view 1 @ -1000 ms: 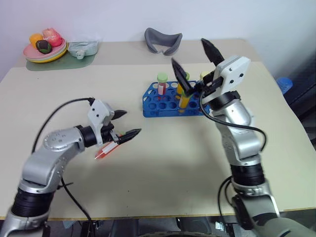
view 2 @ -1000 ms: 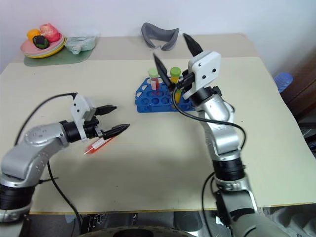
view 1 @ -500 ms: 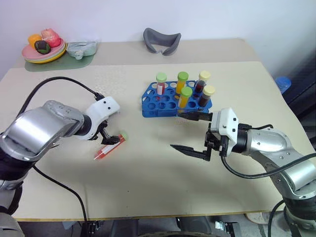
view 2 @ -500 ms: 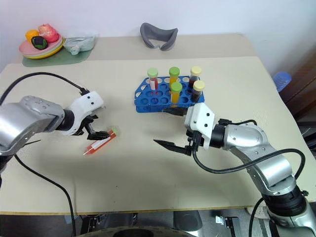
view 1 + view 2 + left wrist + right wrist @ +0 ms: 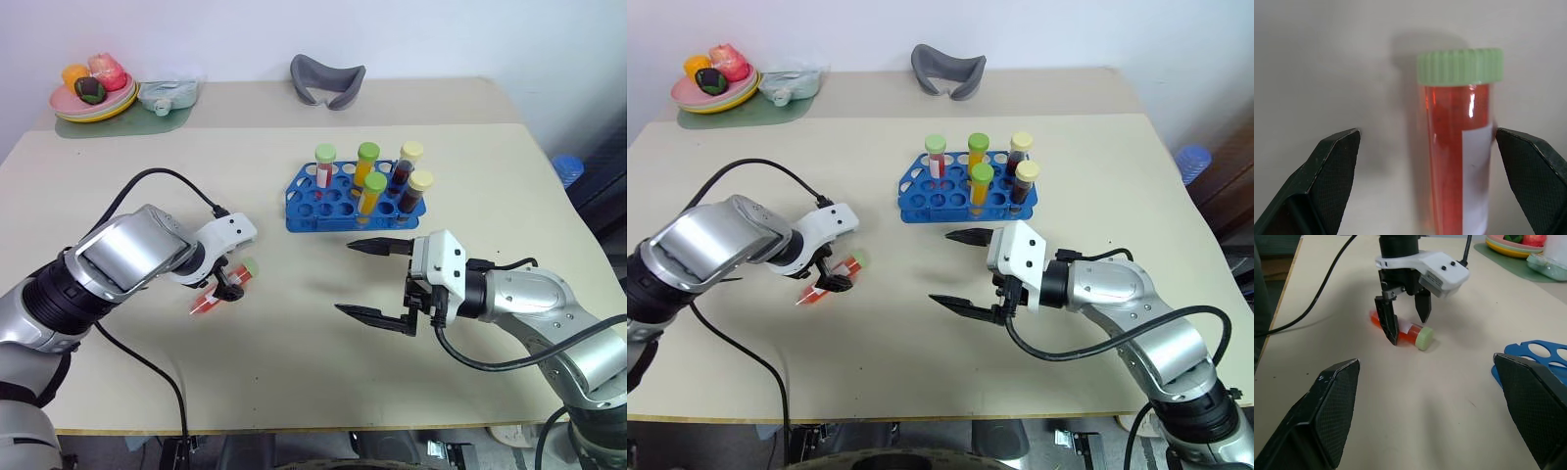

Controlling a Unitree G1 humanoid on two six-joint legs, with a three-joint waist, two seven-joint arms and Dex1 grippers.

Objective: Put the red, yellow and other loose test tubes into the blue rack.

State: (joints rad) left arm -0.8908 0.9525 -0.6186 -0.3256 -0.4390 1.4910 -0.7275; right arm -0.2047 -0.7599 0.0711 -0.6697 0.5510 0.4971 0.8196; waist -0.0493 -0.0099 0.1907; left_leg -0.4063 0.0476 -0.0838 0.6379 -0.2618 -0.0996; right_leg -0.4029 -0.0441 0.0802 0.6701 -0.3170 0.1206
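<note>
One loose test tube (image 5: 217, 293) lies flat on the table left of centre, holding red liquid, with a white label and light-green cap (image 5: 1460, 66). My left gripper (image 5: 225, 285) points down over it, open, a finger (image 5: 1334, 166) on either side of the tube (image 5: 1449, 156); whether it touches I cannot tell. The blue rack (image 5: 312, 203) stands at centre back with several capped tubes upright in it. My right gripper (image 5: 359, 280) hovers in front of the rack, open and empty, pointing left toward the lying tube (image 5: 1411, 336).
A grey curved holder (image 5: 326, 80) sits at the back centre. At the back left are a plate of fruit (image 5: 90, 93) and a clear container on a green mat (image 5: 165, 96). A black cable (image 5: 157, 176) loops off my left arm.
My left gripper tipped downward and sank over the lying tube. My right gripper came down from above the rack toward the table's middle, then slowed, still moving a little toward the front.
</note>
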